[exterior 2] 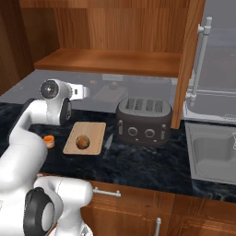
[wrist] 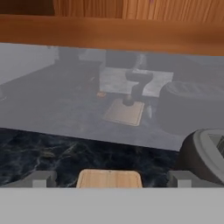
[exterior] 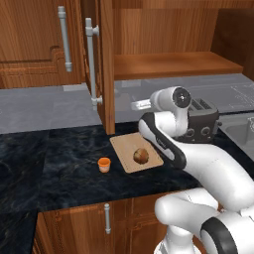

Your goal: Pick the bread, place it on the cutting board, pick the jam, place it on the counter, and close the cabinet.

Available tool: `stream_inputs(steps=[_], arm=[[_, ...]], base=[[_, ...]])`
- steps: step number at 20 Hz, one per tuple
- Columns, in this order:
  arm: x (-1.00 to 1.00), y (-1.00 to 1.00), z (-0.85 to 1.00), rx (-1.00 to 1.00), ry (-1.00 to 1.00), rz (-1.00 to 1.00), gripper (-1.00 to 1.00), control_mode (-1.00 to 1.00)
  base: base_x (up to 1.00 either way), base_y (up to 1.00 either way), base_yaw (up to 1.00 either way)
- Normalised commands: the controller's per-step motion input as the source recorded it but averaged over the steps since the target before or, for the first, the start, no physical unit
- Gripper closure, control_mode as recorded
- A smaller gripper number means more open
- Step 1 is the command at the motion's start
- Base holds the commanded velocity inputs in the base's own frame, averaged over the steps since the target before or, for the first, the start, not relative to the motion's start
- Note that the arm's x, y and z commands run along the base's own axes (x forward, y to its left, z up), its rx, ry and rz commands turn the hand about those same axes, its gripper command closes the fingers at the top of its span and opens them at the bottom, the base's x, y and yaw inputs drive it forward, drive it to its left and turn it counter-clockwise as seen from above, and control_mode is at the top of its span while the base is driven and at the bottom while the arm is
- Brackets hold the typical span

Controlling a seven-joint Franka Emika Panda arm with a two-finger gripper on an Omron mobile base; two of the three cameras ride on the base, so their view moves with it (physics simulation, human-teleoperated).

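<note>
Left base view recorded the mottled round bread [exterior: 141,156] on the smooth tan cutting board [exterior: 125,147], marbled tabletop [exterior: 59,154] beneath; end effector [wrist: 109,178] spread wide, empty.

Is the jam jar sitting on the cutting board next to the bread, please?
No: the jam stands on the dark counter, apart from the cutting board, which bears only the bread.

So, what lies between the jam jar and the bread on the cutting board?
Nothing stands between them. In the left base view, the jam jar and the bread are separated by bare dark counter and the cutting board's left edge.
</note>
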Motion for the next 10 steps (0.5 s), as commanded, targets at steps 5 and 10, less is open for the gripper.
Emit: stream_inputs(steps=[5, 10], arm=[[-0.13, 0.0, 0.28, 0.0, 0.0, 0.0, -1.0, -1.0], [-0.26, 0.0, 0.26, 0.0, 0.0, 0.0, -1.0, -1.0]], base=[[0.0, 0.0, 0.0], [0.0, 0.0, 0.0]])
